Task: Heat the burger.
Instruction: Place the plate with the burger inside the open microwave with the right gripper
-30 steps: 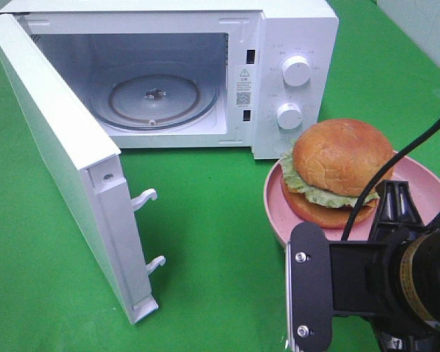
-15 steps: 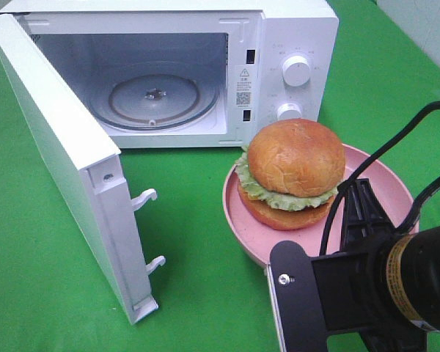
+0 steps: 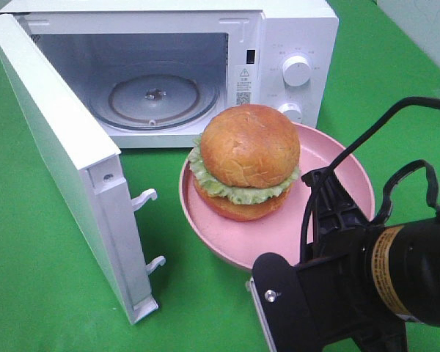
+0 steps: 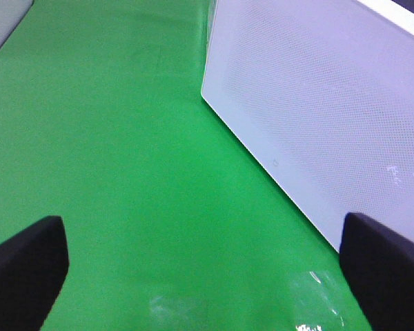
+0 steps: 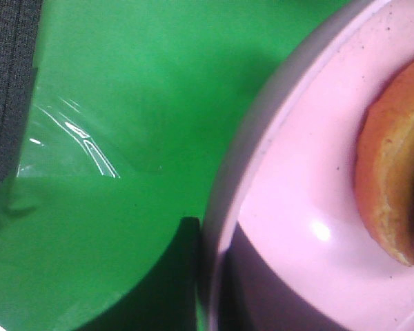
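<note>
Robot lab tabletop: green cloth (image 3: 51, 293), microwave (image 3: 293, 29)

Sticker: a white sticker (image 3: 243, 84) is sitting on the microwave (image 3: 293, 29), on the front frame between the cavity and the dials. It is carrying a warning triangle above a few lines of print too small to read.
QR code: a square code (image 3: 243, 97) is filling the sticker's lower part.
Upper dial (image 3: 296, 70): faint grey marks are ringing it, too pale to read.
Lower dial (image 3: 291, 111): faint marks are ringing it too, equally illegible.
Yellow band (image 3: 382, 272) on the right arm: a ribbed pattern is running along it, no print.
Door (image 4: 317, 103), left wrist view: a tiny mark (image 4: 274, 163) is showing near its edge, unreadable.
Readable words or numbers: nothing is coming through clearly enough.
</note>
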### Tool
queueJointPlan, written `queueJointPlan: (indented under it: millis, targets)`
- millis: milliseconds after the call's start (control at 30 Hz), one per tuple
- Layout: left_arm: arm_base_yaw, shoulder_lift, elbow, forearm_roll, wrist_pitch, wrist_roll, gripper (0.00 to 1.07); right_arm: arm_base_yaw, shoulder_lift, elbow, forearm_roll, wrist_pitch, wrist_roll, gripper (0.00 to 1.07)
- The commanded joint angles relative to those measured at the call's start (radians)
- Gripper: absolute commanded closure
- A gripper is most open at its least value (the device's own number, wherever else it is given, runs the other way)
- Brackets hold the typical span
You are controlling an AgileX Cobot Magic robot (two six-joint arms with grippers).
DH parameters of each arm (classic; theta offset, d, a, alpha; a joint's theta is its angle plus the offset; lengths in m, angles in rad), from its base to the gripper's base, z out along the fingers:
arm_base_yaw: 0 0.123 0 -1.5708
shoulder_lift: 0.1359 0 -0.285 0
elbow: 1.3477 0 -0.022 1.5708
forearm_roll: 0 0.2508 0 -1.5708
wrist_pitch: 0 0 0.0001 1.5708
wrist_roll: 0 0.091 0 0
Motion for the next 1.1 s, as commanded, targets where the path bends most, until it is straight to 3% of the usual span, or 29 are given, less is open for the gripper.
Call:
queueJointPlan:
  millis: [33, 333, 800, 1100]
  targets:
    - [0.003, -0.001, 0.001, 0.004, -0.015, 0.003, 0.06, -0.028, -0.011, -0.002, -0.037, -0.057, -0.068, 1.07]
    - [0.003, -0.001, 0.001, 0.004, -0.015, 0.003, 0.06, -0.173, -0.011, -0.002, 0.068, -0.143, -0.314, 1.07]
    - [0.003, -0.001, 0.001, 0.004, -0.015, 0.003, 0.06, -0.268, -0.011, -0.003, 0.259, -0.173, -0.669, 1.07]
    - [0.003, -0.001, 0.001, 0.004, -0.015, 0.003, 0.06, -0.373, -0.011, -0.004, 0.481, -0.174, -0.971, 1.07]
